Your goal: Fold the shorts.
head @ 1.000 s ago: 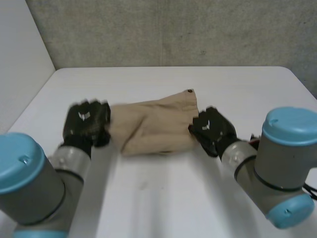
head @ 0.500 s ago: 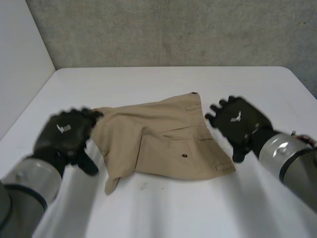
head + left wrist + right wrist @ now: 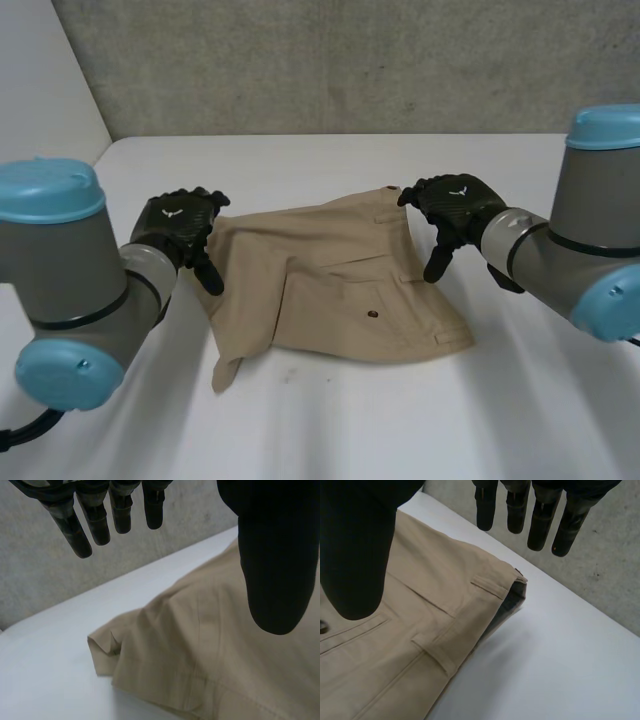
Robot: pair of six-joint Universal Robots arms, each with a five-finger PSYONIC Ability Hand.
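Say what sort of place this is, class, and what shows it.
Most likely a robotics lab or test bench, not a home: a white table against a plain grey wall, a robot's left arm and right arm reaching over it, and tan shorts as the only item.

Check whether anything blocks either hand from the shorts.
Nothing visible does. The left hand is open beside one edge of the shorts, and the right hand is open just over the waistband corner at the opposite side. Nothing lies on them.
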